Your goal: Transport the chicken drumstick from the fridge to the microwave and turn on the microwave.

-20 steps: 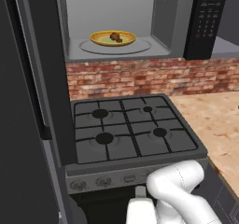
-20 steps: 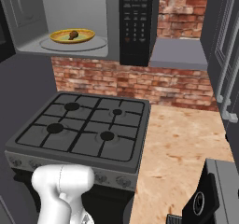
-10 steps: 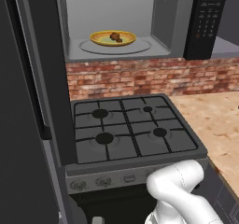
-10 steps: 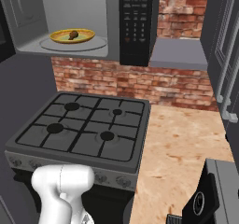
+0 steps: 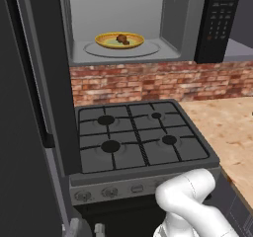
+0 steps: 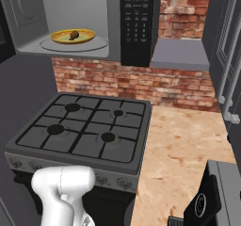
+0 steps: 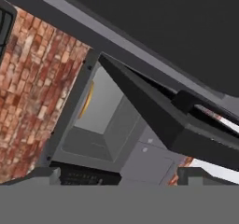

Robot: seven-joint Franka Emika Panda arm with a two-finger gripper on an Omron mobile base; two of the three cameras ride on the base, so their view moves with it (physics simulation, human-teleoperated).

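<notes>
The chicken drumstick lies on a yellow plate on the turntable inside the microwave, whose door stands open above the gas stove; the gripper has its fingertips spread wide apart, holding nothing, tilted up towards the open cavity.

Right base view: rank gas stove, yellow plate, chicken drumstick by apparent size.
1. Gas stove, largest, though nearer the camera.
2. Yellow plate, in the microwave.
3. Chicken drumstick, smallest, lying on the plate.
</notes>
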